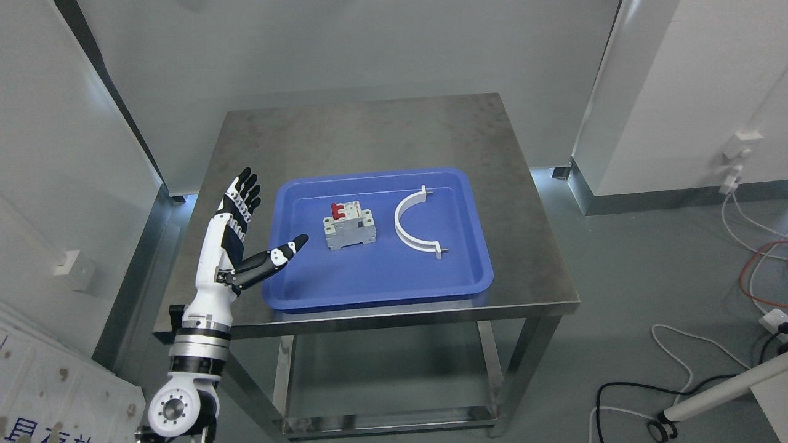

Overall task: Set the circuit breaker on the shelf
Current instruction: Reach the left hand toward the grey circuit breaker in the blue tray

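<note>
A grey circuit breaker (349,226) with a red switch lies in the middle of a blue tray (369,283) on a steel table (369,132). My left hand (261,221) is raised over the table's left side, just left of the tray, fingers (244,192) spread and thumb pointing toward the breaker. The hand is open, holds nothing, and its thumb tip ends a short way left of the breaker. No right arm shows.
A white curved clamp (411,223) lies in the tray, right of the breaker. White panels stand left and right of the table. Cables (689,369) run over the floor at the lower right. A lower rail (388,421) spans the table's legs.
</note>
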